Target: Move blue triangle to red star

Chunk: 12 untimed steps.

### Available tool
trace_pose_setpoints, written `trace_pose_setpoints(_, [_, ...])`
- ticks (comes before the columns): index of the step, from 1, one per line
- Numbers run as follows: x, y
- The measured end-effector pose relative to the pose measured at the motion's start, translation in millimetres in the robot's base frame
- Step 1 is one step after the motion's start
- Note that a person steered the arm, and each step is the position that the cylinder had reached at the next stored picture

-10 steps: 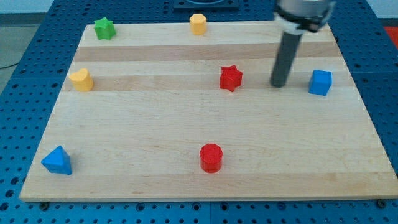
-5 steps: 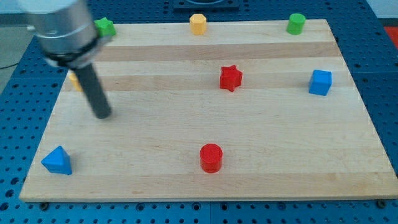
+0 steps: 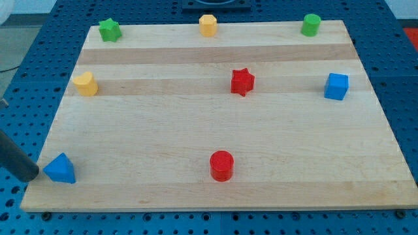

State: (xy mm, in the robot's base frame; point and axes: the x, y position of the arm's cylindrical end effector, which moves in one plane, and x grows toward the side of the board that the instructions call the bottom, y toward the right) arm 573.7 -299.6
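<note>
The blue triangle (image 3: 61, 168) sits near the board's bottom left corner. The red star (image 3: 242, 81) stands right of the board's middle, toward the view's top, far from the triangle. My rod comes in from the view's left edge, and my tip (image 3: 31, 175) rests just left of the blue triangle, touching it or nearly so.
On the wooden board (image 3: 163, 130) also stand a red cylinder (image 3: 221, 165), a blue cube (image 3: 336, 86), a yellow heart-like block (image 3: 85, 83), a green star (image 3: 110, 29), a yellow block (image 3: 208, 25) and a green cylinder (image 3: 311, 25).
My rod swept from right of the red star across the board to the left, then down to the blue triangle's left side. No block has moved.
</note>
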Motion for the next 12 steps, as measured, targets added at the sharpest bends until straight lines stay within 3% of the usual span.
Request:
trace_pose_setpoints(2, [0.2, 69.3])
trace_pose_setpoints(5, [22.0, 78.2])
trace_pose_setpoints(12, [-115.0, 263.7])
